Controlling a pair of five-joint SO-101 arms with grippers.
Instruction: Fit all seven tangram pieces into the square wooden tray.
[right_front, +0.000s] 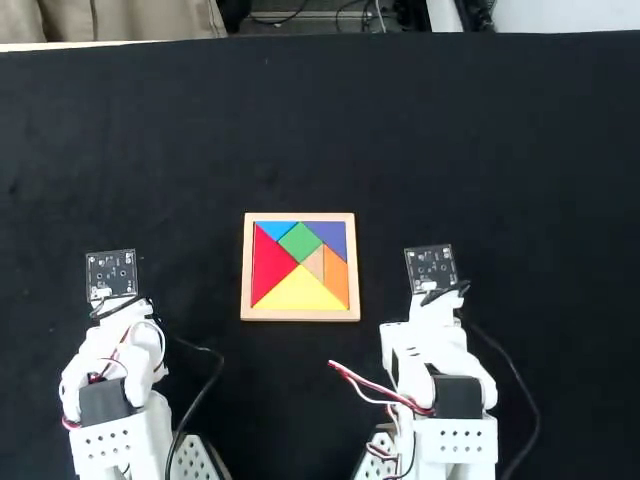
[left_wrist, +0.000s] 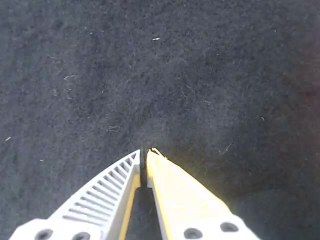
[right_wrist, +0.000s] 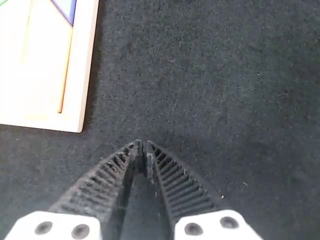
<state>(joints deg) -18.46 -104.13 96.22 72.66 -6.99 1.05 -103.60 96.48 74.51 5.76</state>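
Note:
The square wooden tray (right_front: 300, 316) lies at the table's middle with coloured tangram pieces packed inside: red (right_front: 268, 268), yellow (right_front: 298, 292), green (right_front: 299, 240), blue (right_front: 275, 229), purple (right_front: 331, 237), orange (right_front: 338, 275) and tan (right_front: 314, 264). One corner of the tray (right_wrist: 82, 75) appears in the right wrist view. My left gripper (left_wrist: 145, 152) is shut over bare black cloth, folded back at the near left. My right gripper (right_wrist: 142, 145) is shut too, just off the tray's near right corner, holding nothing.
Black cloth (right_front: 480, 150) covers the whole table. Both arm bases (right_front: 110, 420) (right_front: 440, 410) stand at the near edge with loose cables (right_front: 370, 390) between them. A dark floor and dark cables (right_front: 330, 15) lie beyond the far edge.

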